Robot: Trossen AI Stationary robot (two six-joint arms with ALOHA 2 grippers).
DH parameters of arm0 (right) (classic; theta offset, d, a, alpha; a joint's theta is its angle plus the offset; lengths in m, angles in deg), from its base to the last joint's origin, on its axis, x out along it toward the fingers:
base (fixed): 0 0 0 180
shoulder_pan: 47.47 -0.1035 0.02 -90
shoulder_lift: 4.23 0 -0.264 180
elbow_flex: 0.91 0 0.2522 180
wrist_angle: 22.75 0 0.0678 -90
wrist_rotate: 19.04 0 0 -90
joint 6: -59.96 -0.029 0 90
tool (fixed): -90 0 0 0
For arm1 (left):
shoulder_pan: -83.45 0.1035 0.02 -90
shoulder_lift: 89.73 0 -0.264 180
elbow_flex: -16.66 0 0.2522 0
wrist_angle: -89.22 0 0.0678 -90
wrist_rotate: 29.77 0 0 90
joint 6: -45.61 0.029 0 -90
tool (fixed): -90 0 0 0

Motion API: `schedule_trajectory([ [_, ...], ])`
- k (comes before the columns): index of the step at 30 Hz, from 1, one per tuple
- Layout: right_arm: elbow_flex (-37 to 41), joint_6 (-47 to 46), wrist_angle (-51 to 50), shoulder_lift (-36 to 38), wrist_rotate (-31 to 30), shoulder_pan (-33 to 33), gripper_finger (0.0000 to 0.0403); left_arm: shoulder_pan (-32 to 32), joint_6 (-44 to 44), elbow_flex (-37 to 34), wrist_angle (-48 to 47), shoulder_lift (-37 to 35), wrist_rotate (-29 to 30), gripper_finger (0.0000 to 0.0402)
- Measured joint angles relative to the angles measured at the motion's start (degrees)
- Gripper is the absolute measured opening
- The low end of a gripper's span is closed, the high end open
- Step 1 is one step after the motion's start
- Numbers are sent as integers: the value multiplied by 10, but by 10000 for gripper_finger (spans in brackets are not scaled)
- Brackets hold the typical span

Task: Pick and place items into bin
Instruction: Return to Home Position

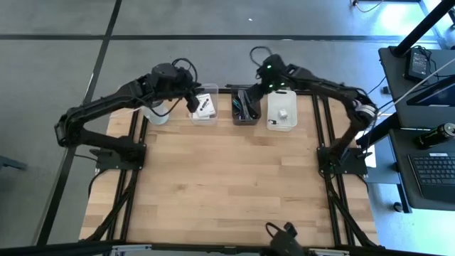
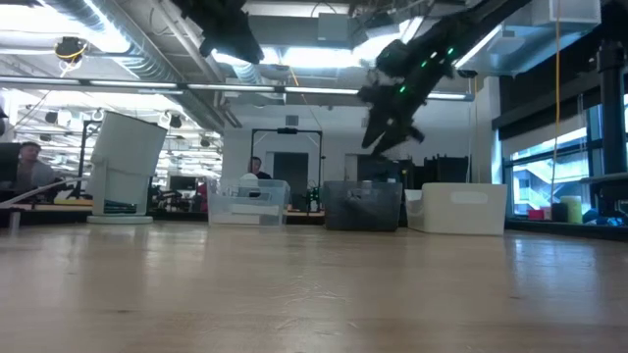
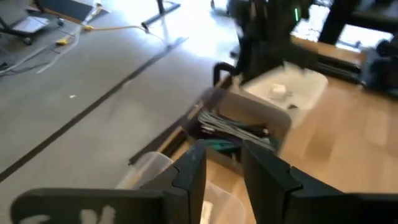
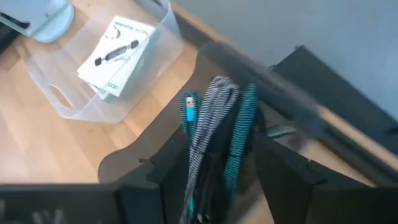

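Far edge of wooden table [image 1: 227, 178]: black plastic bin [image 1: 246, 122] holds striped cable bundle [image 1: 245, 105]. Left of it, clear plastic bin [image 1: 204, 119] holding white printed cards [image 1: 204, 105]; farther left, pale round container [image 1: 156, 110]. Right of it, white plastic bin [image 1: 282, 129], small white block [image 1: 282, 112] inside.

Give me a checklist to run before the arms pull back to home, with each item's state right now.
1. The left gripper is empty: ok. It is open over the transparent bin, with nothing between its fingers.
2. The right gripper is empty: ok. It is open above the black bin, and the braided cable lies below it in that bin.
3. The white cards are inside the transparent bin: ok.
4. The small white object is inside the white bin: ok.
5. No items are left on the table: ok. There is only bare wood in front of the bins.
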Motion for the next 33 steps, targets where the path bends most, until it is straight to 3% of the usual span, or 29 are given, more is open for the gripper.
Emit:
schedule_trajectory([
  [4,16,24,-21,76,-1,7,158,-30,-18,0,-8,0,1,62],
  [8,76,52,13,167,1,-11,105,-74,-33,0,-9,0,25,9],
  [13,195,60,75,279,7,-51,15,-144,-51,-1,-9,11,90,1],
  [18,324,50,152,377,71,-86,12,-221,-74,-11,7,36,165,1],
  [23,405,43,200,453,121,-119,4,-286,-82,-125,164,46,177,1],
  [27,427,38,194,487,123,-153,8,-329,-59,-226,315,42,176,1],
  [33,434,130,186,497,126,-212,5,-359,14,-342,405,1,170,1],
])
